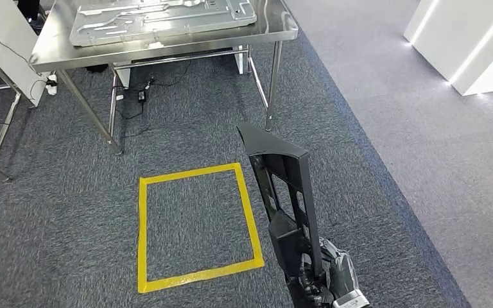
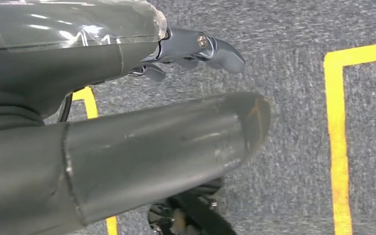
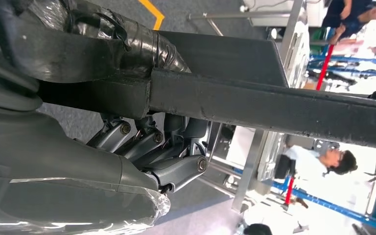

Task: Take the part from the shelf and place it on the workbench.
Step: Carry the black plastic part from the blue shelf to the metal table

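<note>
A long black part (image 1: 289,186), a flat frame with cut-outs, stands nearly upright at the lower right of the head view. My right hand (image 1: 330,276) grips its lower end. In the right wrist view the fingers (image 3: 152,147) curl around the part's black bar (image 3: 274,105). The steel workbench (image 1: 58,48) stands ahead at the top, apart from the part. My left hand (image 2: 127,147) hangs over the carpet holding nothing, its thumb and fingers (image 2: 215,49) apart.
A large silver metal panel (image 1: 160,19) lies on the workbench. A yellow tape square (image 1: 142,231) marks the carpet in front of it. Cables and an adapter (image 1: 142,95) lie under the bench. White walls (image 1: 468,38) stand at the right. A person (image 3: 323,161) is beyond the bench.
</note>
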Action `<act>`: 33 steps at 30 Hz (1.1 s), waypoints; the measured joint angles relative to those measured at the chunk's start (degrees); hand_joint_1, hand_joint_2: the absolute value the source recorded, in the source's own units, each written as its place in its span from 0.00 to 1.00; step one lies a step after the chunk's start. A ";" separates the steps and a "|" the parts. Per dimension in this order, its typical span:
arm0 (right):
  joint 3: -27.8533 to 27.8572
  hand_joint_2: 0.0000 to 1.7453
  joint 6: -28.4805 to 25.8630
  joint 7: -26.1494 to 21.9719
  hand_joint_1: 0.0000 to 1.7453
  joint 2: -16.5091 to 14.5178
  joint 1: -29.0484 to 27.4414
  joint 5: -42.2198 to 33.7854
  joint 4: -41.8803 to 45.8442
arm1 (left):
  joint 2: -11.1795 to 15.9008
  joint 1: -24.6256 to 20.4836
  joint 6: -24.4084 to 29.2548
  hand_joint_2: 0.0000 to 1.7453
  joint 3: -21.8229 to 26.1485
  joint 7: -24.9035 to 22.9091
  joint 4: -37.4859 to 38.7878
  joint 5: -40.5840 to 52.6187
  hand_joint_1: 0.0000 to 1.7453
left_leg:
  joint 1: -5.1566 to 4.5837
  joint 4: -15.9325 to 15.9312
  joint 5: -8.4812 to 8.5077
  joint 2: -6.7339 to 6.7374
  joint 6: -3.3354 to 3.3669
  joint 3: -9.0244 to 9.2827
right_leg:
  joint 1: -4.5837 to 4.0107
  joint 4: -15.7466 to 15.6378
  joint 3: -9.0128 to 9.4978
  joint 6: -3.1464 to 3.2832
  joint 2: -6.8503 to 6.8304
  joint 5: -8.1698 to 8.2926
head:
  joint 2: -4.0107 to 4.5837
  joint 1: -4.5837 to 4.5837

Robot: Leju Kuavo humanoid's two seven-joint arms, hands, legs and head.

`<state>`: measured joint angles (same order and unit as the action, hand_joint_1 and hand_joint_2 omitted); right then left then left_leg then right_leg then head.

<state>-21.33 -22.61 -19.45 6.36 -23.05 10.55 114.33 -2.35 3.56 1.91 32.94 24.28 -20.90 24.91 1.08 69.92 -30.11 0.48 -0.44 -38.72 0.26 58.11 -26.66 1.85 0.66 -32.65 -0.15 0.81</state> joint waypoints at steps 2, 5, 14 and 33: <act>-0.01 1.00 -0.44 0.54 1.00 0.00 -0.08 -0.06 -0.03 | -0.10 0.05 0.02 0.00 1.03 -0.20 0.16 0.88 0.00 | -0.30 -5.42 4.23 -0.14 0.66 1.34 | -0.08 -0.08 1.69 -0.43 0.24 -1.54 | 0.01 0.02; -0.07 1.00 -1.02 1.55 1.00 0.09 -0.12 -0.48 -0.04 | -0.22 -0.23 0.13 0.00 2.94 -0.43 0.38 2.57 0.00 | -1.03 -8.59 2.92 -0.27 1.76 3.48 | 0.06 -0.09 2.74 -1.67 0.33 -2.30 | 0.01 0.01; -0.42 1.00 -2.41 5.19 1.00 1.27 -0.21 2.89 -0.15 | -0.58 -0.64 0.12 0.00 7.12 -0.45 1.08 4.70 0.00 | 0.06 -12.81 -1.82 -2.43 2.77 12.45 | 1.20 15.18 -11.92 -4.06 -0.20 -5.43 | 0.04 0.04; -1.86 1.00 -4.16 8.24 1.00 2.01 -0.46 3.19 -0.28 | -0.92 -0.63 -0.11 0.00 10.06 -0.61 1.66 7.94 0.00 | -1.32 -6.79 0.24 1.18 2.46 1.82 | -0.64 -0.42 2.37 -0.43 -2.61 -1.31 | 0.02 0.02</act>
<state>-23.19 -26.77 -11.21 8.37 -23.51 13.75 114.05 -3.27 2.93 1.80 43.00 23.67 -19.23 32.85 -0.24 63.13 -29.87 1.66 2.02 -36.91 -0.38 57.69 -24.29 1.42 -1.95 -33.96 -0.13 0.83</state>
